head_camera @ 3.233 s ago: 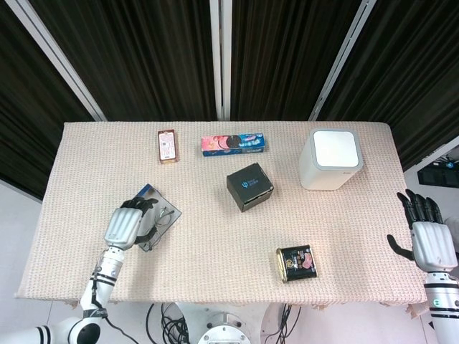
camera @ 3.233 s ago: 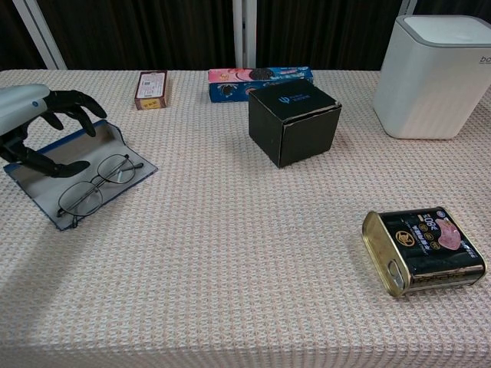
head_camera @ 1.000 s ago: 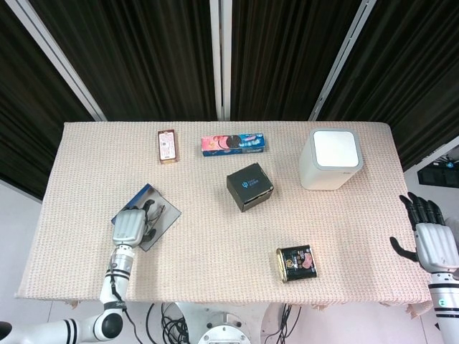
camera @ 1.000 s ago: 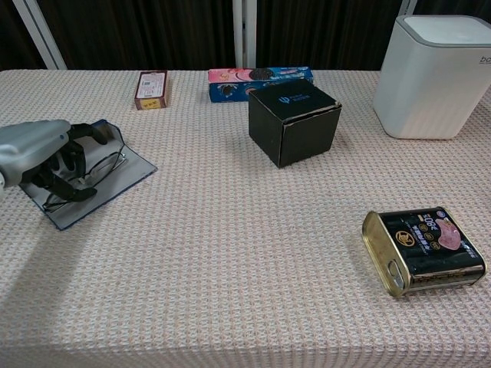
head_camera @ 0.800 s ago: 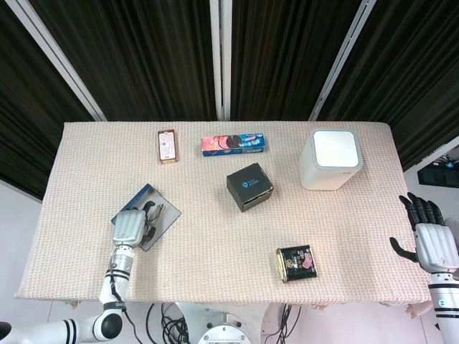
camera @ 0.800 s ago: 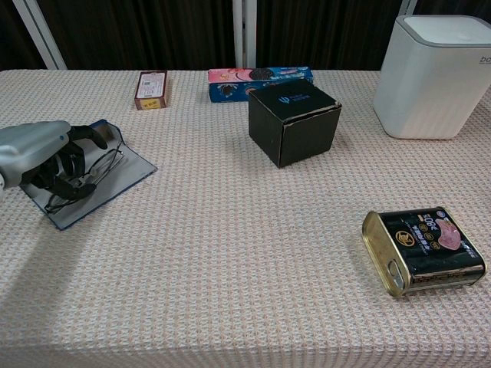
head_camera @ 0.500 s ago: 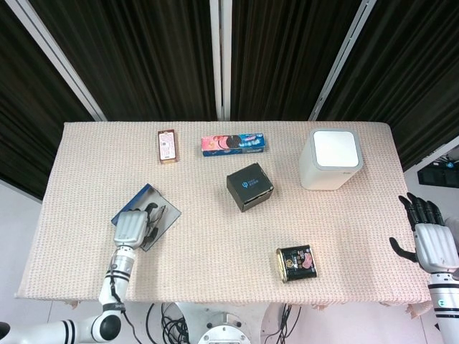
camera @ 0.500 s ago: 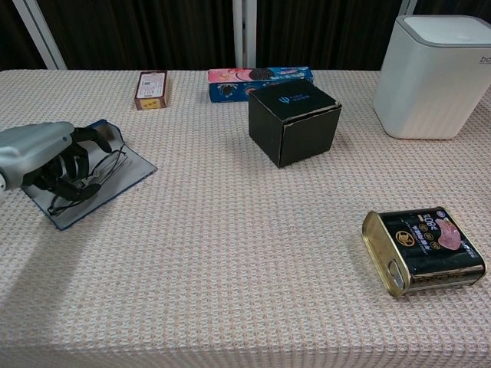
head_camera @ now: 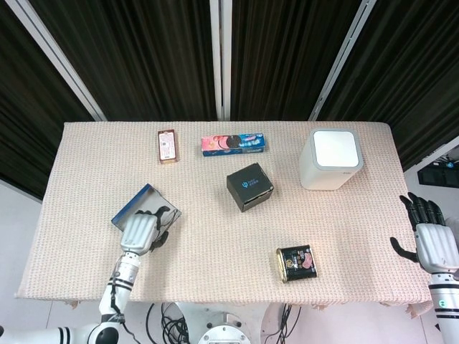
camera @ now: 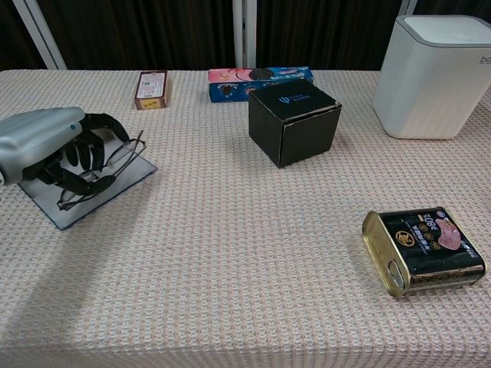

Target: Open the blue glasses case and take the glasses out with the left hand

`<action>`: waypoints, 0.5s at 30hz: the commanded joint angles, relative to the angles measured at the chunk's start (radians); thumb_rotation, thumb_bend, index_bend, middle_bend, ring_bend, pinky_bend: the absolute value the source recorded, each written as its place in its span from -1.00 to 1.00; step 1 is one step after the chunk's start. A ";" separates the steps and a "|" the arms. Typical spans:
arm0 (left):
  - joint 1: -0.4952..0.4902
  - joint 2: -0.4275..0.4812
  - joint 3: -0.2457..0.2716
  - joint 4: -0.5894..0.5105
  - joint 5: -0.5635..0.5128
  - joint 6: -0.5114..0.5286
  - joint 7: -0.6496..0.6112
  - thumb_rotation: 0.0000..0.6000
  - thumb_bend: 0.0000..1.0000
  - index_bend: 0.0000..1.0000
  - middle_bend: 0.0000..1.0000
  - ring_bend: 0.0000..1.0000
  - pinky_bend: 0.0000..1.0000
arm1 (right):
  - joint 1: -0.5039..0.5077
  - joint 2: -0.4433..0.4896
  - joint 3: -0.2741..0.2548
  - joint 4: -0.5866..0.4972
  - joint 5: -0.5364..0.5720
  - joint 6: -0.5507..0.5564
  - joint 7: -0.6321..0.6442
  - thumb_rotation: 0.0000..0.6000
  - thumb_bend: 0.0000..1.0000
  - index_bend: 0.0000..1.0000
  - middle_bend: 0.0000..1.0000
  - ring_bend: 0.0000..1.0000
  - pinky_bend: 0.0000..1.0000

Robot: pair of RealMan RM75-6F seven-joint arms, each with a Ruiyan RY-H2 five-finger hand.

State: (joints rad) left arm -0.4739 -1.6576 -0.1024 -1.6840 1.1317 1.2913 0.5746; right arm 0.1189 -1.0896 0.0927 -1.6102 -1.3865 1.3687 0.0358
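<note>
Dark ribbed curtains back a table covered in a beige woven cloth, and at its left front the flat blue glasses case lies open with its grey lining up. Half a second ago the robot's left hand sat low over that lining with the thin wire-framed glasses beneath it; now the hand is raised and shifted toward the table's middle, its dark fingers curled around the frame, and the glasses hang tilted in that grasp, one temple sticking up and the lenses above the lining, though whether the lowest rim is quite clear of it I cannot tell. That suggests the opening step is done and the lift-out is under way, with only carrying the glasses clear left. Off the table's right edge the right hand hangs with fingers spread, holding nothing. Elsewhere stand a black cardboard box, a white rounded container, a black and gold tin, a blue and pink biscuit packet and a small brown packet.
</note>
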 commanded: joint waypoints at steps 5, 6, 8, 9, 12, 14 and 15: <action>0.006 0.013 0.073 -0.076 0.091 -0.002 0.028 1.00 -0.29 -0.45 0.26 -0.05 -0.12 | -0.002 0.001 -0.001 0.000 -0.003 0.004 0.004 1.00 -0.52 -1.00 -1.00 -1.00 -1.00; 0.007 0.011 0.080 -0.079 0.099 -0.004 0.030 1.00 -0.29 -0.44 0.26 -0.05 -0.12 | -0.002 0.002 -0.001 0.000 -0.003 0.004 0.004 1.00 -0.52 -1.00 -1.00 -1.00 -1.00; 0.009 0.005 0.095 -0.080 0.114 -0.011 0.031 1.00 -0.29 -0.44 0.26 -0.05 -0.12 | -0.003 0.003 -0.001 0.000 -0.004 0.005 0.005 1.00 -0.52 -1.00 -1.00 -1.00 -1.00; 0.009 0.002 0.101 -0.079 0.120 -0.016 0.030 1.00 -0.29 -0.44 0.26 -0.05 -0.12 | -0.003 0.003 -0.001 0.001 -0.004 0.005 0.006 1.00 -0.52 -1.00 -1.00 -1.00 -1.00; 0.006 -0.008 0.119 -0.068 0.136 -0.040 0.023 1.00 -0.29 -0.44 0.26 -0.05 -0.12 | -0.003 0.004 -0.001 0.001 -0.004 0.005 0.007 1.00 -0.52 -1.00 -1.00 -1.00 -1.00; 0.003 -0.017 0.128 -0.056 0.147 -0.058 0.016 1.00 -0.29 -0.44 0.26 -0.05 -0.12 | -0.003 0.004 0.000 0.001 -0.003 0.005 0.008 1.00 -0.52 -1.00 -1.00 -1.00 -1.00; 0.000 -0.022 0.131 -0.047 0.153 -0.068 0.011 1.00 -0.29 -0.44 0.26 -0.05 -0.12 | -0.003 0.004 0.000 0.001 -0.003 0.005 0.008 1.00 -0.52 -1.00 -1.00 -1.00 -1.00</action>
State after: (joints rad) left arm -0.4704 -1.6730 0.0231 -1.7405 1.2769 1.2331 0.5914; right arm 0.1160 -1.0852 0.0931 -1.6095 -1.3896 1.3738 0.0437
